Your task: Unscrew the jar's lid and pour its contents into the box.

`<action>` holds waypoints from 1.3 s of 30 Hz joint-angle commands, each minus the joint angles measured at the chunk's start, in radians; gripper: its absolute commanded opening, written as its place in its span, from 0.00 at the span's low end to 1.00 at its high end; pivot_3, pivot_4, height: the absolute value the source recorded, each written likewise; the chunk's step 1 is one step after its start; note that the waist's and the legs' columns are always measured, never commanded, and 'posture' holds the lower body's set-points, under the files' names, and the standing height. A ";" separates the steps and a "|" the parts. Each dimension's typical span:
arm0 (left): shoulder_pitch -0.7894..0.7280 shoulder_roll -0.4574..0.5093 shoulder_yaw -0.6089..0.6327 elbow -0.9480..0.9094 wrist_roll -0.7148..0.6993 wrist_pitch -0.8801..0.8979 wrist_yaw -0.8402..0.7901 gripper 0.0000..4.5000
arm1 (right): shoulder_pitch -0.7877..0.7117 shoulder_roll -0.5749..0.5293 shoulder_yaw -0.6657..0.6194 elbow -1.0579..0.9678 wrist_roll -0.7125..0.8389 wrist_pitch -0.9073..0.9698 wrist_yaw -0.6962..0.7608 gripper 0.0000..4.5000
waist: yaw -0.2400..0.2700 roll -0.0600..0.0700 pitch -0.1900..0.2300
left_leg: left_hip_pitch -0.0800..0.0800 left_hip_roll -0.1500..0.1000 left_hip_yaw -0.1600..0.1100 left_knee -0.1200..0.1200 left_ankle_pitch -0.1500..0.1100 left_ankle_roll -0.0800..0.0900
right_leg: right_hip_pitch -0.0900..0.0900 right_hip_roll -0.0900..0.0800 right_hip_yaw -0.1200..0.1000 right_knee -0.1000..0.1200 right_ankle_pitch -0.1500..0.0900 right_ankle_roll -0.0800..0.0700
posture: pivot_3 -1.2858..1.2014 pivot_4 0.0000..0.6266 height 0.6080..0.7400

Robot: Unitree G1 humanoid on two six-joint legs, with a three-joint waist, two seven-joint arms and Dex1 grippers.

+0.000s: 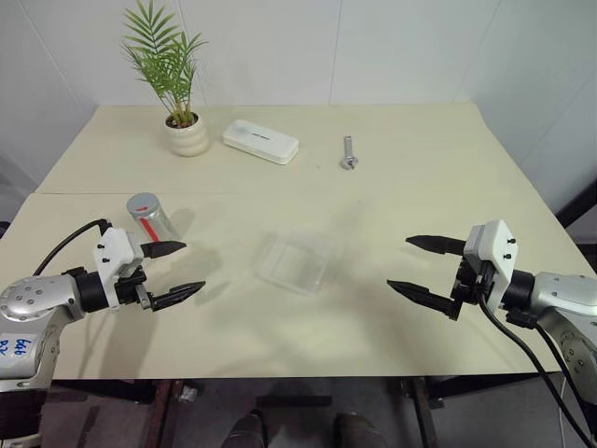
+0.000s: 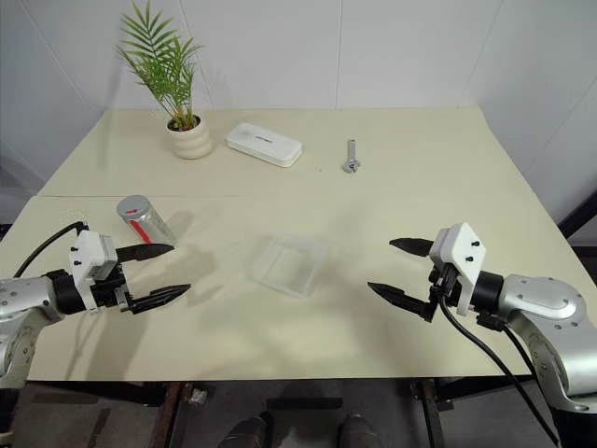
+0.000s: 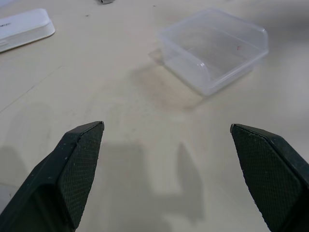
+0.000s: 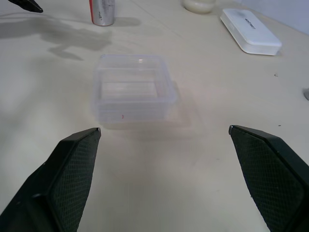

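The clear jar (image 1: pixel 154 221) with a red stripe stands on the table at the left, its grey lid (image 1: pixel 141 203) on top. Its contents are hidden from here. My left gripper (image 1: pixel 194 267) hovers just in front and to the right of the jar, open and empty, clear of it. The transparent box (image 1: pixel 297 261) sits in the middle of the table, open side up; it lies ahead of the left fingers (image 3: pixel 79 159) and of the right fingers (image 4: pixel 72 169). My right gripper (image 1: pixel 398 262) is open to the right of the box, holding nothing.
At the back of the table stand a potted palm in a ribbed cream pot (image 1: pixel 187 137), a flat white case (image 1: pixel 260 141) and a silver adjustable wrench. Bare tabletop (image 1: pixel 373 205) lies between the box and the back row.
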 commanded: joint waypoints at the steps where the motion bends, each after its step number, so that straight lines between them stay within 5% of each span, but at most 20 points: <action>1: 0.017 -0.012 0.036 -0.067 -0.018 0.007 0.036 0.99 | -0.022 0.006 -0.008 -0.013 0.016 -0.011 -0.012 1.00 | -0.001 0.000 0.000 | 0.000 0.000 0.000 0.000 0.000 0.000 | 0.000 0.000 0.000 0.000 0.000 0.000 | 0.52 0.24 1.00; 12: 0.180 -0.408 0.228 -0.177 0.075 -0.030 0.629 0.99 | -0.343 0.205 0.224 0.109 0.018 -0.052 0.042 1.00 | 0.000 0.000 0.000 | 0.002 0.001 0.000 0.002 0.000 0.000 | 0.000 0.001 0.000 0.003 0.000 0.000 | 0.52 0.24 1.00; 21: 0.035 -0.487 0.121 -0.086 0.221 -0.058 0.830 0.99 | -0.532 0.320 0.327 0.253 -0.036 -0.112 0.089 1.00 | 0.014 -0.001 -0.001 | 0.002 -0.001 -0.002 0.007 0.001 0.000 | 0.005 0.000 0.000 0.001 0.006 0.002 | 0.52 0.24 1.00; 39: -0.198 -0.497 0.059 0.148 0.316 -0.129 0.980 0.99 | -0.538 0.368 0.330 0.222 -0.038 -0.088 0.045 1.00 | -0.001 -0.001 -0.001 | -0.001 0.000 -0.001 0.006 0.002 -0.001 | 0.000 0.002 0.000 0.003 0.006 0.002 | 0.52 0.24 1.00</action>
